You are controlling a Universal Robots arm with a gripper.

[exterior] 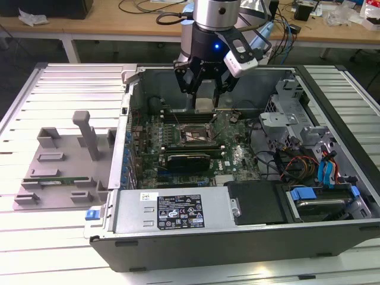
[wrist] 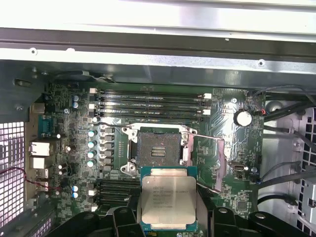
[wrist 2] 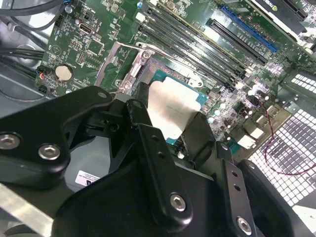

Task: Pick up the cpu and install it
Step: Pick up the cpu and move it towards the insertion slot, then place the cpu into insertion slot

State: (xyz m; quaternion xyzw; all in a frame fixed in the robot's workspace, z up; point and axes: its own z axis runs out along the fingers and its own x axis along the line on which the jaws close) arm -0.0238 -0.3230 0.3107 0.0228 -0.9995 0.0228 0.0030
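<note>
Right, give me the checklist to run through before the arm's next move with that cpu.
1. Grip: the gripper is shut on the cpu, with a finger on each of two opposite edges. Ok.
2. Socket open, with the load plate swung aside. Ok.
3. Nothing lying in the socket. Ok, as far as the first wrist view shows.
4. Cpu edges parallel to the socket's edges. Ok in the first wrist view.
5. Cpu centred over the socket. Cannot tell: it hangs above the motherboard and appears offset to one side of the socket.
6. Corner-mark orientation. Cannot tell.
</note>
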